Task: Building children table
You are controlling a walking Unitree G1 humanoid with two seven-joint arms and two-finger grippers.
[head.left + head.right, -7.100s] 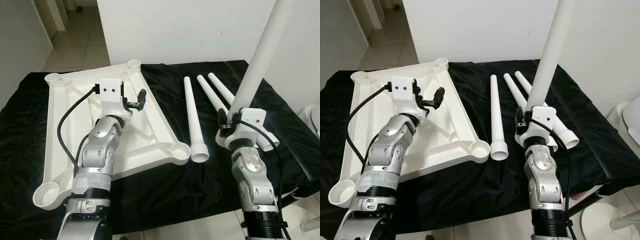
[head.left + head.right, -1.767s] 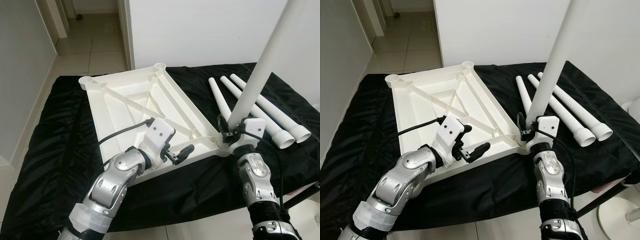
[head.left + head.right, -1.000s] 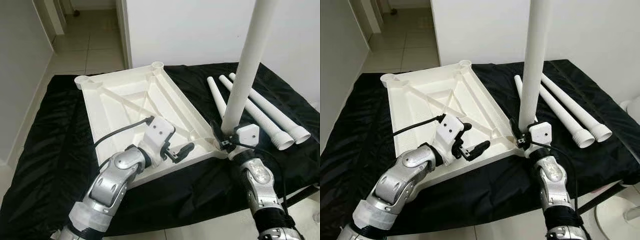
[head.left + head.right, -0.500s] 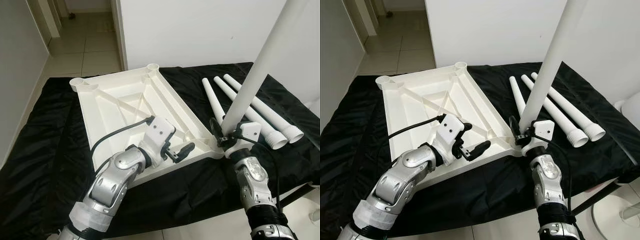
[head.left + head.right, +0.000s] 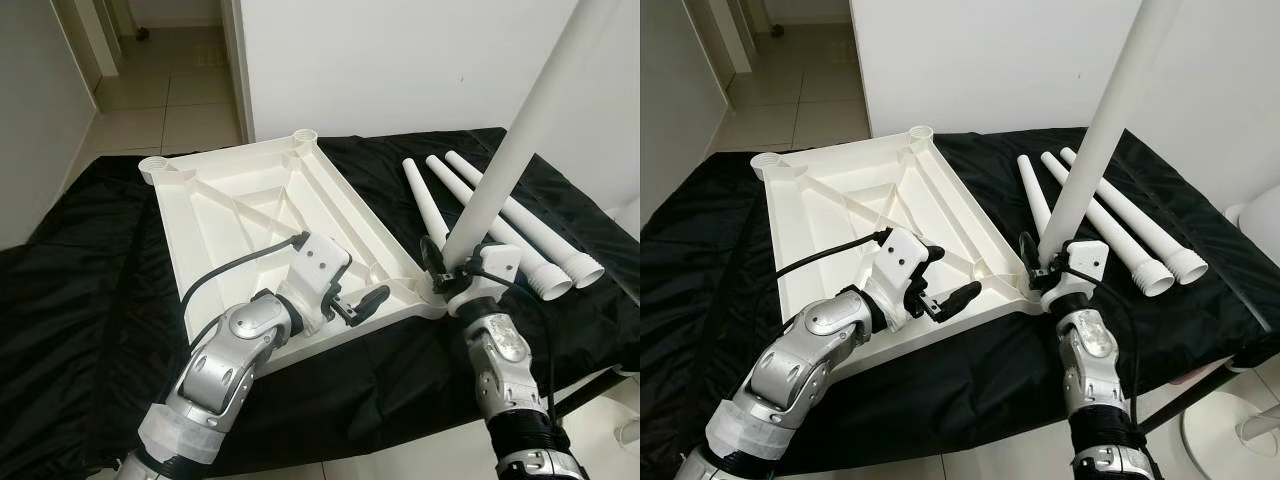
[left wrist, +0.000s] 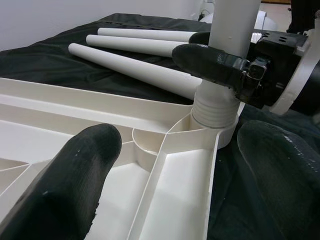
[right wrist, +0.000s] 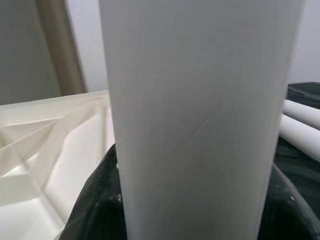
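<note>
Lying upside down on a black cloth (image 5: 90, 330), the white tabletop (image 5: 235, 230) showed its ribbed underside, with round leg sockets at its corners. Three loose white legs (image 5: 500, 215) lay side by side on the cloth to its right, near the tabletop but apart from it, their threaded ends towards the robot. Behind stood a white wall (image 5: 400, 60), and a tiled floor (image 5: 175, 100) ran off to the left.

At the tabletop's near right corner the right gripper (image 5: 447, 275) was clamped on a fourth leg (image 5: 505, 160), which rose tilted out of the top of the head views. The silver right arm (image 5: 510, 380) stood in front of the cloth's near edge.

The left gripper (image 5: 355, 300) hovered over the near edge of the tabletop, just left of that corner, its jaws apart and holding nothing; the left arm (image 5: 225, 370) hid part of the near rim.

The left wrist view showed what the head views could not: the fourth leg's threaded end (image 6: 215, 107) sat in the corner socket (image 6: 200, 131), with a black finger (image 6: 212, 62) of the right gripper wrapped around the leg just above the threads. In the right wrist view the fourth leg ran up the middle, blurred and close, with the tabletop's ribs (image 7: 47, 135) beside it
</note>
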